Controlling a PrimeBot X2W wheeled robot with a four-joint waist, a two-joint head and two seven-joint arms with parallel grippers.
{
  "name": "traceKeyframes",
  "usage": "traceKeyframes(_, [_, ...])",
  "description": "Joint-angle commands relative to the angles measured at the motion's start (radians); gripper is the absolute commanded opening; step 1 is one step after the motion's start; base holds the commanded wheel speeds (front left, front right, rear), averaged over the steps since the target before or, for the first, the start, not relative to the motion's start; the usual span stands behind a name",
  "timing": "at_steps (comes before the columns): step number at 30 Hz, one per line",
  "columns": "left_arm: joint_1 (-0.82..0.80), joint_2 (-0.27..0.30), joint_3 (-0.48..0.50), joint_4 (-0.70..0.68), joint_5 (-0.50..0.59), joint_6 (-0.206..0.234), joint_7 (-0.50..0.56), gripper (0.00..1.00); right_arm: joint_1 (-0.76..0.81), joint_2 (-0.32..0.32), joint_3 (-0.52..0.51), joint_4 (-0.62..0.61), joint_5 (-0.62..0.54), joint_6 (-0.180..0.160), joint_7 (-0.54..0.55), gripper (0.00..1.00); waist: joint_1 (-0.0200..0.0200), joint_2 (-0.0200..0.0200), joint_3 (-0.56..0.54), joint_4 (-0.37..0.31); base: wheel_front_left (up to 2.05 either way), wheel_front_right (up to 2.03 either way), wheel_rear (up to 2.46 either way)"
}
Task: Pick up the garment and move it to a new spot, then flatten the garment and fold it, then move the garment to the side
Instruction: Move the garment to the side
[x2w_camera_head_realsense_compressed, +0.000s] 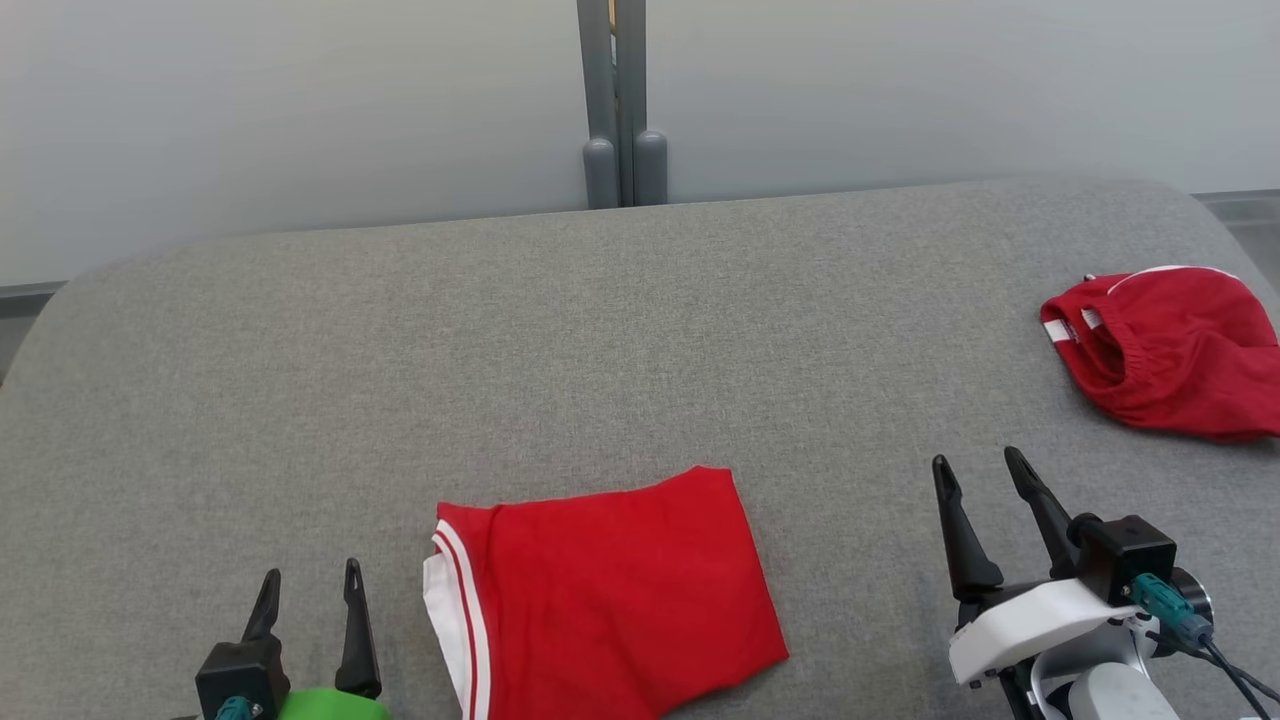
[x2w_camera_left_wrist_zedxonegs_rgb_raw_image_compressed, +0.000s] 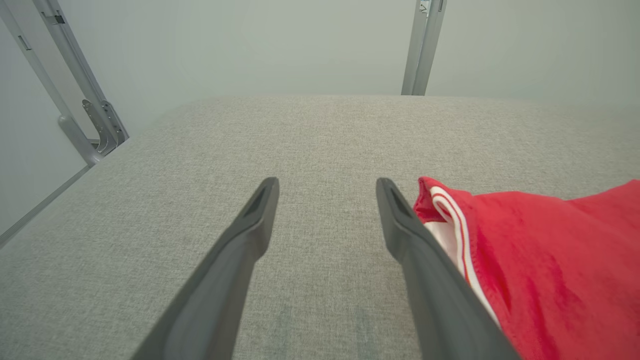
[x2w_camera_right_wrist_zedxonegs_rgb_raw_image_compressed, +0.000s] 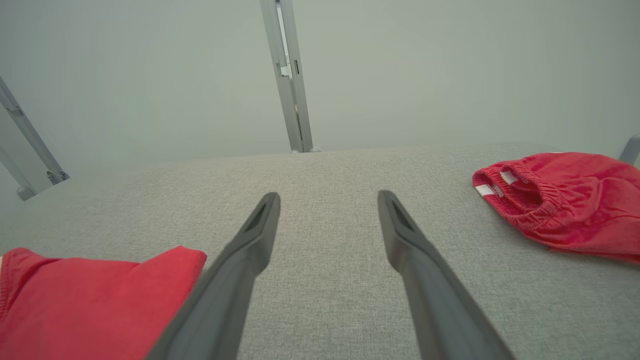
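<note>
Currently my left gripper (x2w_camera_head_realsense_compressed: 312, 570) and right gripper (x2w_camera_head_realsense_compressed: 976, 458) stand spread and empty over the grey fabric desk (x2w_camera_head_realsense_compressed: 640, 330). The folded red garment (x2w_camera_head_realsense_compressed: 610, 590) lies flat between them, a crumpled red garment (x2w_camera_head_realsense_compressed: 1170, 350) at far right, and a pale wall (x2w_camera_head_realsense_compressed: 300, 100) behind.

Garment (x2w_camera_head_realsense_compressed: 610, 590) left of shorts (x2w_camera_head_realsense_compressed: 1170, 350), on table (x2w_camera_head_realsense_compressed: 500, 350)

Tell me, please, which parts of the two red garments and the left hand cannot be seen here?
Folded red garment: near edge cut off by the head view's bottom edge; in the left wrist view a finger covers part of it.
Crumpled red garment: right side cut off by the head view's right edge.
Left hand: base cut off by the same bottom edge.
</note>
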Motion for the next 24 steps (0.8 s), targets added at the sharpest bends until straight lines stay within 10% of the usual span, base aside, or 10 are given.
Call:
traceKeyframes(1, [0.005,0.003,0.002,-0.004,0.007,-0.003,0.001,1.0,0.013,0.002,-0.005,0.0,0.008,0.0,-0.002,1.0,0.0,-0.0001,0.0,0.001,0.0,0.0,0.0])
traceKeyframes(24, [-0.03,0.003,-0.046,-0.004,-0.008,-0.001,0.001,1.0,0.008,0.004,0.086,0.075,0.057,0.0,-0.002,1.0,0.0,-0.0001,0.047,0.101,0.0,0.0,0.0])
